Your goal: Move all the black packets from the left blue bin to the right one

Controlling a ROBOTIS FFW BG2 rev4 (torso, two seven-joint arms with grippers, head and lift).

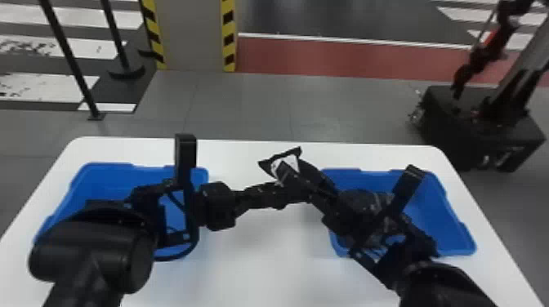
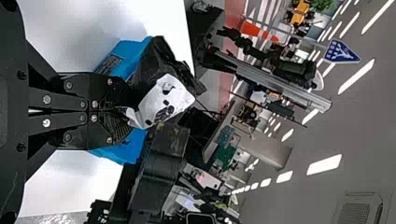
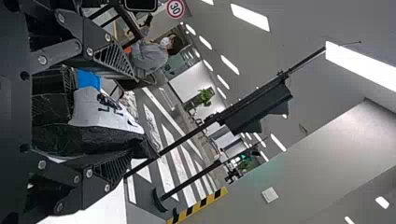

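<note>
Black posts are seen at ten o'clock, a stripe-edged grey pillar at eleven, a red floor strip at one — and a boxy black base is seen at three.

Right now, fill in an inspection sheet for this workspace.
Surface: white table, under both bins.
Job's things: one black packet with a white label, held up between the bins; left bin and right bin partly hidden by the arms, full contents unclear.
Clutter: nothing seen.
Left gripper: shut on the packet.
Right gripper: open, fingers either side of the packet; contact unclear.
Cables: black cable looping beside the left arm.
Surroundings: pillar with striped edges, floor stands, another robot arm on a black base.
</note>
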